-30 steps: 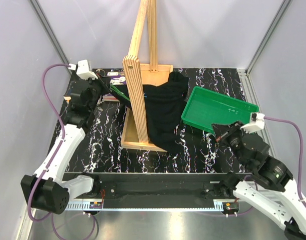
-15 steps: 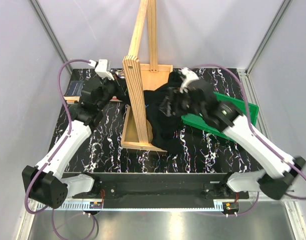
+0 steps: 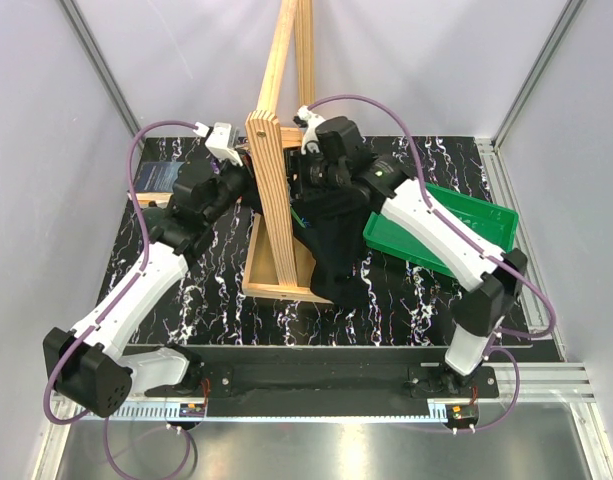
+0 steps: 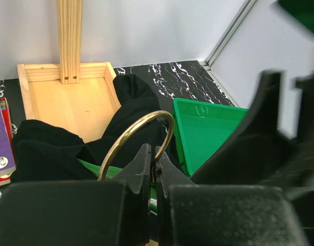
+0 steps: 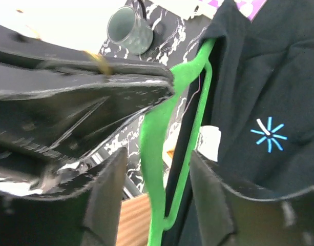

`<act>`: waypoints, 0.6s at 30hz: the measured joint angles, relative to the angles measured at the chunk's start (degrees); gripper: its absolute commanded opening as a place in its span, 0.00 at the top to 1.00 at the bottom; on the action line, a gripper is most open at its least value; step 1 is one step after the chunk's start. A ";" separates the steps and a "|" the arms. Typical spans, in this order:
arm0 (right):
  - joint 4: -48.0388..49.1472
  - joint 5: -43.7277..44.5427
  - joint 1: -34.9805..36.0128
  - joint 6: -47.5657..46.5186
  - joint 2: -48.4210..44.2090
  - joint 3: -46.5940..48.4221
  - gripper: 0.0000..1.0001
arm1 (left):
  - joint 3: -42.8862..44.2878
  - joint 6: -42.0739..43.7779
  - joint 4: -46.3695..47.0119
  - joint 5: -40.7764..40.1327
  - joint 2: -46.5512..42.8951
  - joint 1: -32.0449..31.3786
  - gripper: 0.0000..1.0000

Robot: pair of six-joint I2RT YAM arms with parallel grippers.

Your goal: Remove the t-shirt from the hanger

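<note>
On the black marbled table [image 3: 211, 275] stands the tall pale wooden stand [image 3: 276, 200], and the black cloth t-shirt [image 3: 334, 245] hangs in a loose heap against it, its lower part falling on the stand's base and the table. The flat green plastic tray [image 3: 451, 222] lies just beside it, with nothing of the shirt in it.

The thin green hanger [image 5: 152, 138] is still inside the shirt: its arm runs along the collar, next to the white neck label [image 5: 210, 139]. The left gripper [image 4: 154, 169] has its fingers pressed together on the hanger's curved brass-coloured hook [image 4: 139, 130]. The right gripper [image 5: 159, 205] is spread, one finger on each side of the green arm (it grips nothing).

I judge the task as barely begun: the hanger is secured, but no shoulder of the shirt is pulled off yet.
</note>
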 measured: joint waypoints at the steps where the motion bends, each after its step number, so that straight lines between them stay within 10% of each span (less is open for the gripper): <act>1: 0.24 -0.92 -0.02 0.17 0.85 0.00 0.47 | 0.00 -0.07 0.00 0.02 -0.02 0.00 1.00; 10: 2.40 -3.17 -0.02 1.14 3.85 -0.20 0.62 | 0.02 -0.48 -0.31 0.02 -0.07 0.02 1.00; 18: 4.52 -4.00 0.50 0.04 4.98 0.26 1.00 | 0.02 -0.07 -1.11 -1.11 -0.15 0.37 0.88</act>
